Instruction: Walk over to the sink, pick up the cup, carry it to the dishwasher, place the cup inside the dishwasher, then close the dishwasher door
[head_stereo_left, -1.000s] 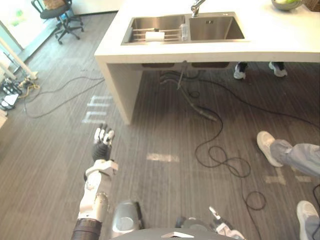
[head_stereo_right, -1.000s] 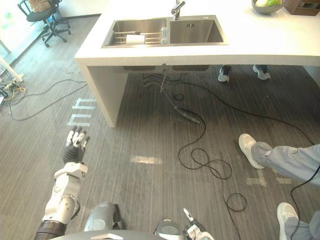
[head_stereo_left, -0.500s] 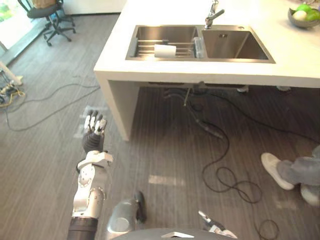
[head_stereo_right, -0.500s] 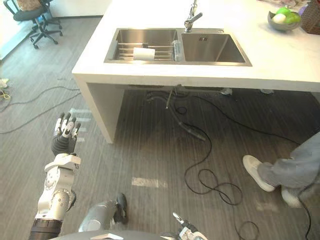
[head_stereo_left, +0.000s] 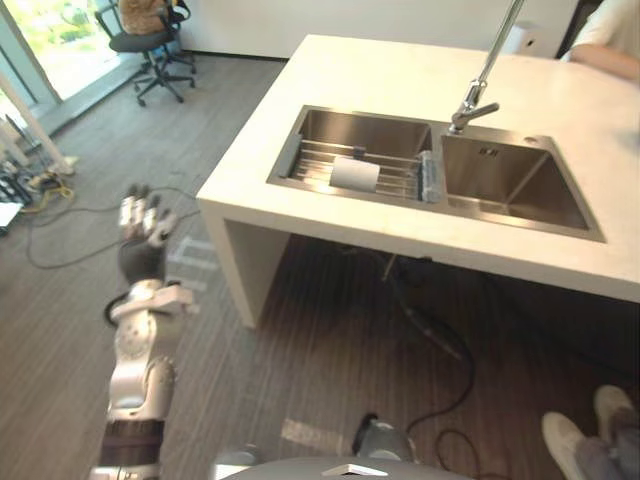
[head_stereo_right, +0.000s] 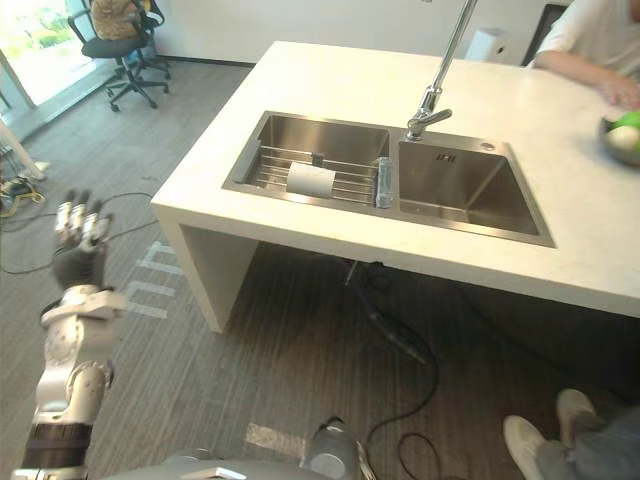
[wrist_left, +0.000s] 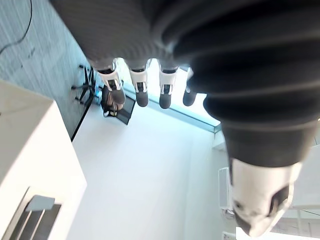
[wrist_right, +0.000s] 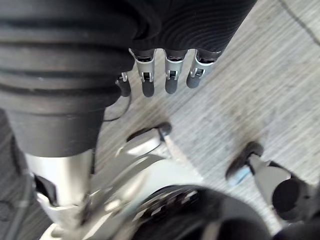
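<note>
The desk (head_stereo_left: 360, 75) held a sink (head_stereo_left: 340, 130) where the cup (head_stereo_left: 355, 174) lay, well beyond the released, empty left robot hand (head_stereo_left: 140, 260); right robot hand (wrist_right: 148, 82) likewise.

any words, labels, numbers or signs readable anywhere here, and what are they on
No text here can be read.
Small dark mark on the back wall of the right sink basin: too small to read.
White floor marks beside the counter's end: pale stripes, no legible letters.
Cup lying on the rack in the left basin: plain white, no print visible.
</note>
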